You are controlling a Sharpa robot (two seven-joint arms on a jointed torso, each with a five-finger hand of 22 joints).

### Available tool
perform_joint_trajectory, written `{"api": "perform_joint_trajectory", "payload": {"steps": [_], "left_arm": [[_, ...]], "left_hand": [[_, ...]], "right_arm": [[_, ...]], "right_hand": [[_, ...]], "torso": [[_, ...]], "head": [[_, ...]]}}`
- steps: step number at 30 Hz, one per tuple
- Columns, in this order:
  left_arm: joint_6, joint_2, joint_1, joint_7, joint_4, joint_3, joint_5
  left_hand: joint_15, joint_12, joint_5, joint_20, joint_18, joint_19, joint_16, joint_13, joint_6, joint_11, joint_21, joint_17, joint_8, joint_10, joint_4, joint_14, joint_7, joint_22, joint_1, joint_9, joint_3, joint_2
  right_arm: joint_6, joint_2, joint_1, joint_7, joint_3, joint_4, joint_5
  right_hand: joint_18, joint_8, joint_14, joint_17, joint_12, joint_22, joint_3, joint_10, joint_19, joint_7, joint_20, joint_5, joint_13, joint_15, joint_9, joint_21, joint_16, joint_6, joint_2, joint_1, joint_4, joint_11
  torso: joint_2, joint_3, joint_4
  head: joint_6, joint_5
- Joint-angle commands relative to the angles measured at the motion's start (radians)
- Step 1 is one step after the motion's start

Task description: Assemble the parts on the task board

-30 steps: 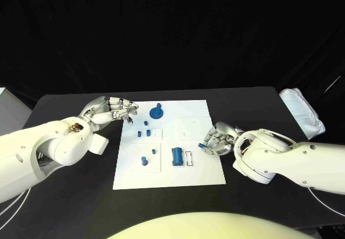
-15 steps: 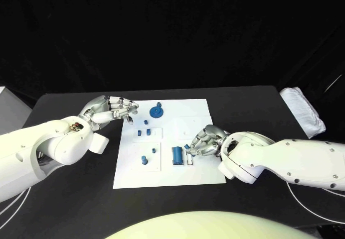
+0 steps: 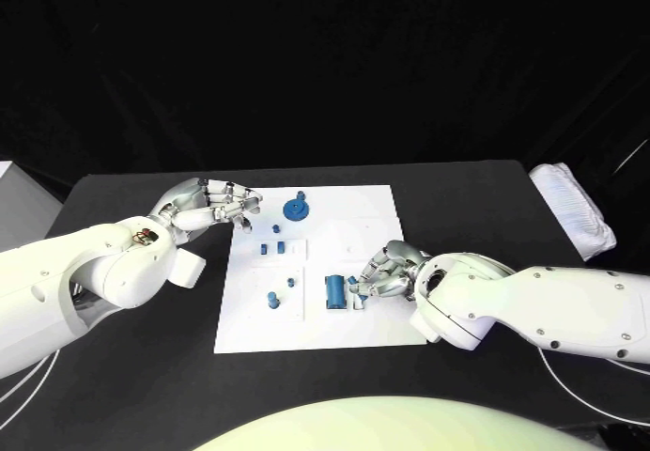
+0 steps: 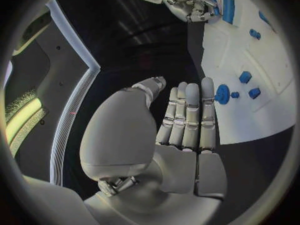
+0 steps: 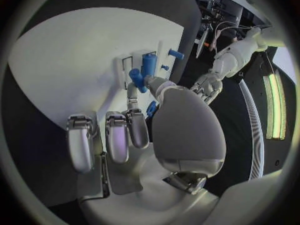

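The white task board (image 3: 386,324) lies mid-table. My right hand (image 3: 383,275) hovers over its right half and pinches a small blue part (image 5: 136,80) between thumb and a finger, just beside the blue cylinder (image 3: 333,291) and the white slot frame (image 3: 356,300). My left hand (image 3: 210,207) hangs by the board's far left corner with nothing in it, its fingers (image 4: 187,117) side by side and the thumb apart. A blue gear (image 3: 297,209) stands near that hand. Small blue pegs (image 3: 271,250) stand in the board's left half, with another (image 3: 271,302) lower down.
A white bundle (image 3: 576,221) lies at the table's right edge. A white box (image 3: 6,188) stands off the left side. Bare black table surrounds the board.
My right hand has moved left from the board's right edge to the slot beside the blue cylinder, carrying the small blue part. The left hand has barely moved.
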Motion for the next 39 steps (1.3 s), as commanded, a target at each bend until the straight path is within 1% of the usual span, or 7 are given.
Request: {"api": "perform_joint_trajectory", "payload": {"steps": [1,10,15,24,30,39], "left_arm": [[0.011,0.000,0.000,0.003,0.003,0.001,-0.001],[0.013,-0.002,0.000,0.001,0.003,0.001,-0.002],[0.014,-0.003,0.000,-0.001,0.003,0.001,-0.003],[0.016,-0.004,0.000,-0.004,0.004,0.001,-0.004],[0.016,-0.006,0.000,-0.005,0.005,0.001,-0.005],[0.016,-0.006,0.000,-0.005,0.005,0.001,-0.006]], "left_hand": [[-0.006,0.003,0.001,-0.001,0.013,0.006,0.003,0.002,-0.002,0.001,-0.005,0.001,0.006,-0.008,0.001,-0.002,0.000,-0.001,0.011,0.002,-0.005,0.001],[-0.006,0.003,0.001,-0.001,0.013,0.006,0.003,0.002,-0.002,0.001,-0.005,0.001,0.006,-0.008,0.001,-0.002,0.000,-0.001,0.011,0.002,-0.005,0.001],[-0.006,0.003,0.001,-0.001,0.013,0.006,0.003,0.002,-0.002,0.001,-0.005,0.001,0.006,-0.008,0.001,-0.002,0.000,-0.001,0.011,0.002,-0.005,0.001],[-0.005,0.004,0.001,-0.001,0.012,0.006,0.003,0.003,-0.003,0.002,-0.006,0.002,0.007,-0.012,0.002,-0.003,0.001,-0.001,0.011,0.003,-0.005,0.003],[-0.005,0.004,0.001,-0.001,0.012,0.006,0.003,0.003,-0.003,0.002,-0.006,0.002,0.007,-0.012,0.002,-0.003,0.001,-0.001,0.011,0.003,-0.005,0.003],[-0.005,0.004,0.001,-0.001,0.012,0.006,0.003,0.003,-0.003,0.002,-0.006,0.002,0.007,-0.012,0.002,-0.003,0.001,-0.001,0.011,0.003,-0.005,0.003]], "right_arm": [[0.020,-0.002,-0.003,-0.025,0.000,0.004,-0.077],[0.019,-0.017,-0.009,-0.041,0.000,0.014,-0.126],[0.024,-0.020,-0.012,-0.045,0.000,0.017,-0.133],[0.038,-0.008,-0.020,-0.052,0.000,0.010,-0.140],[0.042,-0.001,-0.026,-0.056,0.000,0.004,-0.146],[0.052,0.003,-0.029,-0.061,0.000,0.002,-0.158]], "right_hand": [[-0.007,0.002,0.104,0.263,0.003,0.263,-0.003,0.059,0.105,-0.003,-0.005,-0.006,0.194,-0.007,0.002,0.006,0.006,0.005,0.000,-0.008,0.002,-0.008],[-0.007,0.005,0.104,0.263,0.007,0.263,-0.005,0.060,0.105,-0.004,-0.005,-0.010,0.195,-0.008,0.003,0.006,0.006,0.009,-0.001,-0.015,0.003,-0.009],[-0.007,0.006,0.104,0.263,0.008,0.263,-0.007,0.061,0.105,-0.005,-0.006,-0.011,0.196,-0.008,0.003,0.006,0.006,0.012,-0.001,-0.021,0.005,-0.010],[-0.007,0.010,0.104,0.263,0.014,0.263,-0.018,0.063,0.105,-0.007,-0.007,-0.015,0.200,-0.010,0.004,0.006,0.006,0.017,-0.001,-0.048,0.016,-0.012],[-0.007,0.012,0.104,0.263,0.012,0.263,-0.026,0.063,0.105,-0.007,-0.008,-0.020,0.200,-0.011,0.005,0.006,0.006,0.019,-0.001,-0.065,0.023,-0.012],[-0.007,0.012,0.104,0.263,0.013,0.263,-0.028,0.064,0.105,-0.007,-0.008,-0.021,0.200,-0.011,0.005,0.006,0.006,0.019,-0.001,-0.068,0.025,-0.012]], "torso": [[0.000,-0.0003,-0.0004],[0.000,-0.0010,0.0016],[0.000,-0.0009,-0.0002],[0.000,-0.0013,0.0022],[0.000,-0.0012,0.0017],[0.000,-0.0006,0.0011]], "head": [[-0.001,0.000],[-0.003,0.001],[-0.004,0.003],[-0.005,0.002],[-0.006,0.004],[-0.009,0.005]]}}
